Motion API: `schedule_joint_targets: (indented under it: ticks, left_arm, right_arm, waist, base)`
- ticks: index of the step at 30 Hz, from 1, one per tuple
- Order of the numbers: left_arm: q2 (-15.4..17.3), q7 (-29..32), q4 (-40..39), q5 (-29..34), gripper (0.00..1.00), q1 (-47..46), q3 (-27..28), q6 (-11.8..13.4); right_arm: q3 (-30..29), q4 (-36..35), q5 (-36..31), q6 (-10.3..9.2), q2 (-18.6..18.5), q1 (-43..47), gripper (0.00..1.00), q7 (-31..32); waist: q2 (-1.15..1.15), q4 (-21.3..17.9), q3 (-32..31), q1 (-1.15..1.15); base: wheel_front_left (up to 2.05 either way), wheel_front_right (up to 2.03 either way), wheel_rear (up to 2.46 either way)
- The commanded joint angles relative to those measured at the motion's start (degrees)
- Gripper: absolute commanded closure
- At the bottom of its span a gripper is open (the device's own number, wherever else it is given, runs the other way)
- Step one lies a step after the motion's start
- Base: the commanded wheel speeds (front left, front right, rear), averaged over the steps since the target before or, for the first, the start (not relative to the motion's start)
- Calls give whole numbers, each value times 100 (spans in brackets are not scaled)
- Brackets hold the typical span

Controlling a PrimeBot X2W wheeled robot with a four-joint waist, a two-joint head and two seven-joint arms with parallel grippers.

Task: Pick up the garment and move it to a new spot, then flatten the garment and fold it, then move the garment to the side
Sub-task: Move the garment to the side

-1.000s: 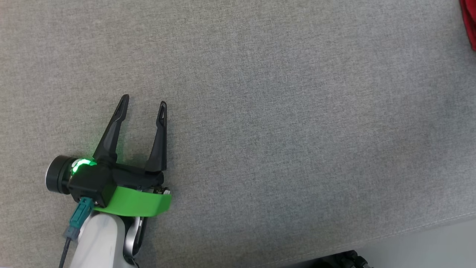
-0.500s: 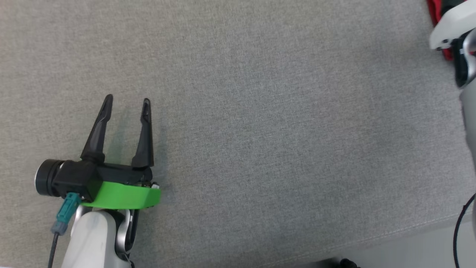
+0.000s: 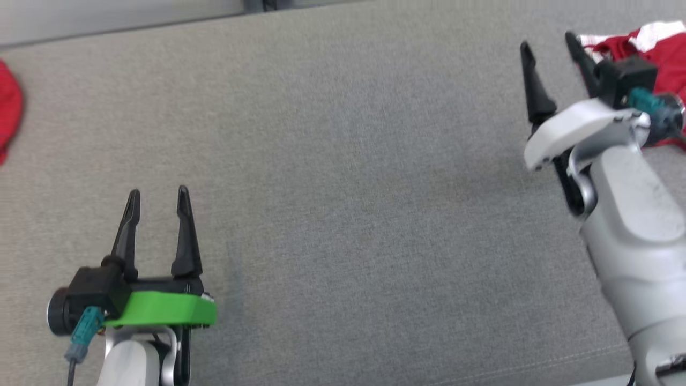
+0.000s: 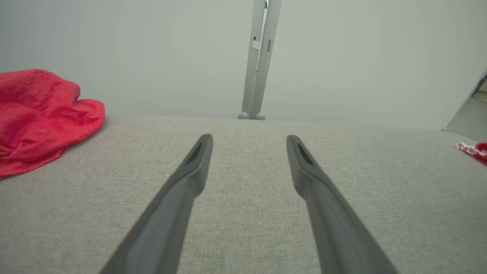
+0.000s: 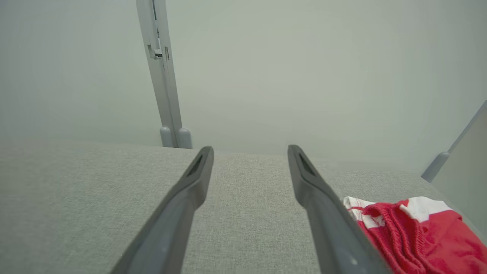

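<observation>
While hanging over bare grey cushion point(image 3: 343, 187) at seven o'clock of the head view, left gripper point(image 3: 158, 191) spread wide, tips toward twelve, nothing between the two dark fingers point(image 3: 185, 230). Green band point(image 3: 161, 310) across its wrist, teal plug point(image 3: 86, 327) on the eight o'clock side. Same from the left wrist view: fingers well parted, only grey weave in the gap, pale wall point(image 4: 114, 45) and a grey post point(image 4: 260, 57) at twelve beyond the cushion's far edge.

Right gripper point(image 3: 547, 41) up at two o'clock of the head view, likewise parted to full width, gripping nothing, pale forearm point(image 3: 632, 225) trailing down toward four o'clock. Red-and-white garment point(image 3: 662, 51) bunched in the one-to-two o'clock corner, just beside that gripper; outer finger drawn across its white-striped edge, contact or gap impossible to tell from there. From the right wrist view, garment lying crumpled on the cushion at five o'clock, just beside the right-hand finger and outside the gap, ribbed red band and white panels showing, part of it hidden behind that finger.

Separate red cloth point(image 3: 8, 115) heaped at nine o'clock of the head view, at the picture's edge, well apart from both grippers; again at nine to ten o'clock in the left wrist view, soft and rumpled. Sliver of the garment at three o'clock there, far off along the cushion.
</observation>
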Motion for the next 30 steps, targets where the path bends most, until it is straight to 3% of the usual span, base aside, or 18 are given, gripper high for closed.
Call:
schedule_joint_targets:
  ticks: [1,9,17,30]
  left_arm:
    - [-4,4,57,-11,0,188,48,37]
    - [-38,3,195,-80,0,730,183,111]
    - [-45,3,291,-135,0,1016,167,86]
    - [-47,3,406,-182,0,1128,123,94]
  right_arm:
    - [36,-165,52,-8,94,344,0,-17]
    - [-205,-1294,53,-9,557,1828,0,-18]
    - [-670,-2366,-231,-8,946,3265,0,-18]
    - [-535,-2489,-24,-8,992,3711,0,-17]
  waist:
    - [0,307,-677,0]
    - [0,514,-1228,0]
    - [0,681,-1374,0]
    - [0,616,-1420,0]
  base:
    - [0,0,0]
    - [0,0,0]
    - [0,0,0]
    - [0,0,0]
